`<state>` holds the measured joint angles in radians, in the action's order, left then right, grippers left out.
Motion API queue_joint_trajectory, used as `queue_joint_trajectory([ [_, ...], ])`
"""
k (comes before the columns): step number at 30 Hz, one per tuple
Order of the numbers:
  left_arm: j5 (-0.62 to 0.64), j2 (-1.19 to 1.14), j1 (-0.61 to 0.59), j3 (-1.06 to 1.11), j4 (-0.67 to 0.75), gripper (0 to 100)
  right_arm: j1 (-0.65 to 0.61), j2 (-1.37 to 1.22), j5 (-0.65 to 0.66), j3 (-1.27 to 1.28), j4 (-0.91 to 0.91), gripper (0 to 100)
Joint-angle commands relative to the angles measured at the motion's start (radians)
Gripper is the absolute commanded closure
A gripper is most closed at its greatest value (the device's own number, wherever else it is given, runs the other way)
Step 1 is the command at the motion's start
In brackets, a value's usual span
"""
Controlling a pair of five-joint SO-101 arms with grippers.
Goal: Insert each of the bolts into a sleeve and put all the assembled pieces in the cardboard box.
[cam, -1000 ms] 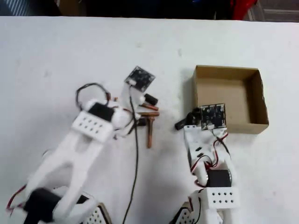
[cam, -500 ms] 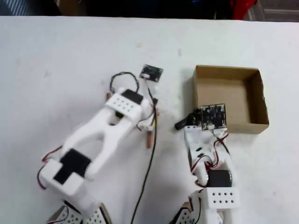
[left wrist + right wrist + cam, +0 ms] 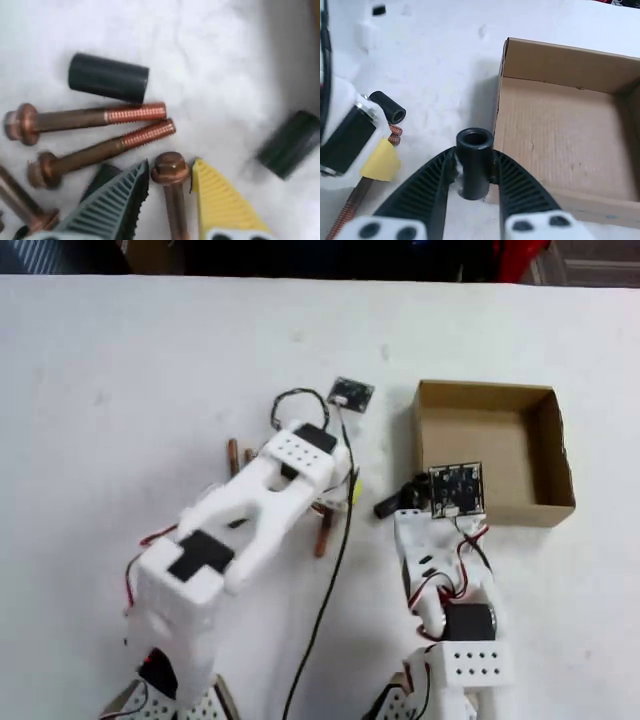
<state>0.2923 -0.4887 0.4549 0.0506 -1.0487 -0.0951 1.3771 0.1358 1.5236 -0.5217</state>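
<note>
Several copper bolts lie in a loose pile on the white table. My left gripper (image 3: 170, 162) is open low over them, its grey and yellow fingers either side of the head of one bolt (image 3: 175, 215). Two more bolts (image 3: 85, 119) lie beside a loose black sleeve (image 3: 108, 78). In the high view the left arm covers most of the pile; one bolt (image 3: 322, 535) pokes out below it. My right gripper (image 3: 475, 200) is shut on an upright black sleeve (image 3: 474, 161), just outside the near left corner of the cardboard box (image 3: 570, 125), which holds nothing.
Two bolts (image 3: 238, 455) lie apart to the left of the left arm. A black cable (image 3: 325, 600) trails from the left wrist toward the table's front edge. The box (image 3: 548, 455) stands at the right of the table.
The left arm has swung right and stretched forward over the bolt pile, bringing its gripper down around one bolt. The right arm has kept still with its sleeve.
</note>
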Motion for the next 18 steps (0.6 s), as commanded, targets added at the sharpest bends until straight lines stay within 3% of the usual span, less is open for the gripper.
queue_joint_trajectory([
  [1,0.011,-0.039,-0.002,-0.048,-0.015,83,0.005,0.018,-0.008,-0.012,0.025,98.1],
  [12,0.011,-0.022,-0.004,-0.051,-0.017,83,0.002,0.018,-0.006,-0.012,0.022,98.1],
  [18,0.011,0.102,0.002,-0.044,-0.127,83,0.005,0.018,-0.006,-0.012,0.024,98.1],
])
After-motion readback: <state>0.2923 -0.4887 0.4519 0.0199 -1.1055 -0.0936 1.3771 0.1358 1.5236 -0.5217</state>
